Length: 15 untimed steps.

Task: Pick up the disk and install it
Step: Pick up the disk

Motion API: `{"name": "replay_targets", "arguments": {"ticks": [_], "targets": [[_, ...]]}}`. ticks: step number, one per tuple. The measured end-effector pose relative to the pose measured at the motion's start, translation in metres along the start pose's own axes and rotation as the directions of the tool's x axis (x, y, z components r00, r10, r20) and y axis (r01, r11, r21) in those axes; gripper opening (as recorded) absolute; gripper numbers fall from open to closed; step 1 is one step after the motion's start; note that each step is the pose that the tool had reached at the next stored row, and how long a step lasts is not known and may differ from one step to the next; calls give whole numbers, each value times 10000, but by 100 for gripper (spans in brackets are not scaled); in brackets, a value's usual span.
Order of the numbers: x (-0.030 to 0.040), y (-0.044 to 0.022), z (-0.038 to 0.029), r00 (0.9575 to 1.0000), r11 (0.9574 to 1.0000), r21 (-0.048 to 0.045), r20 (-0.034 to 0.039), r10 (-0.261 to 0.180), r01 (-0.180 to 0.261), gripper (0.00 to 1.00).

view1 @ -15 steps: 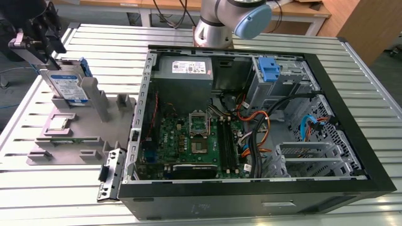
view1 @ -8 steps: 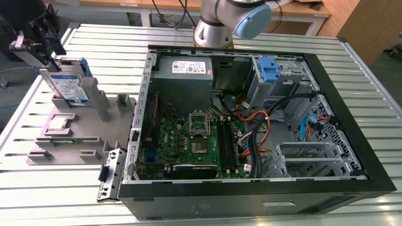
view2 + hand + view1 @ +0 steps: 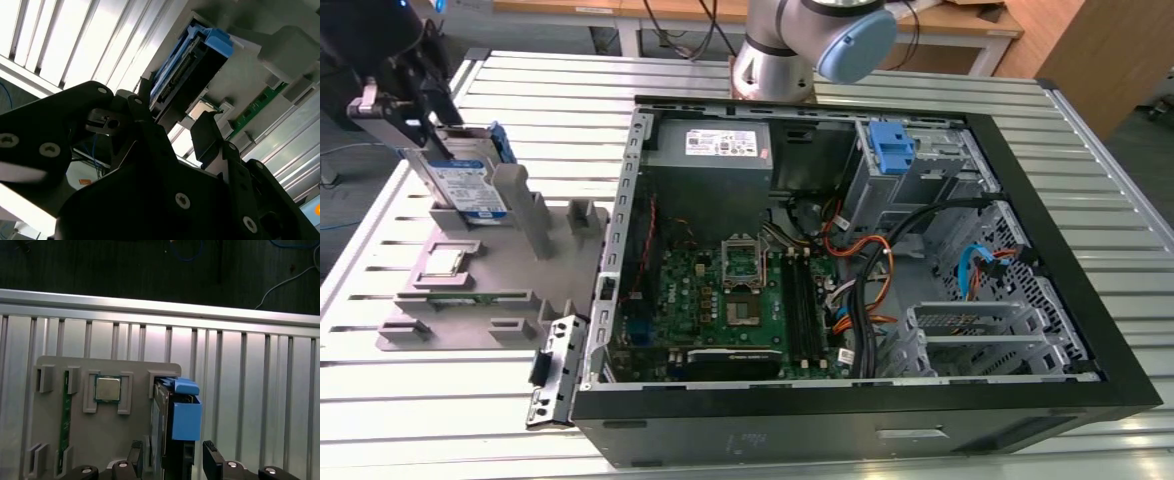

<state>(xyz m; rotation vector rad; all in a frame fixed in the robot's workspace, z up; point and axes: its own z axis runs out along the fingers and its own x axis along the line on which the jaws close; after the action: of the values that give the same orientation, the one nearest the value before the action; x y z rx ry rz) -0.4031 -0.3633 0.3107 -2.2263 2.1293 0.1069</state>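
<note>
The disk (image 3: 462,188) stands on edge in the grey fixture (image 3: 520,275) at the exterior view's left, well apart from the open computer case (image 3: 854,430). The gripper (image 3: 172,462) straddles its top, fingers spread and not yet clamped. It is probably stiff, fairly heavy and shock-sensitive (best squeezed across its flat sides). There is one disk, one processor chip (image 3: 107,388) and one blue bracket (image 3: 890,150), fitted to the disk.

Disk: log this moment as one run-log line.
stage: pick-up | pincer: open, a finger on either side of disk | disk: upright in grey holder, not yet lifted
</note>
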Motion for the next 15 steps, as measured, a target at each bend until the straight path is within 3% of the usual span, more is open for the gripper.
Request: {"name": "replay_targets", "arguments": {"ticks": [6, 10, 15], "targets": [[4, 1, 56, 9999, 9999, 3, -58, -107, 107, 59], [7, 1, 82, 9998, 9997, 169, -65, -162, 163, 59], [4, 1, 84, 9998, 9997, 180, -66, -164, 166, 59]]}}
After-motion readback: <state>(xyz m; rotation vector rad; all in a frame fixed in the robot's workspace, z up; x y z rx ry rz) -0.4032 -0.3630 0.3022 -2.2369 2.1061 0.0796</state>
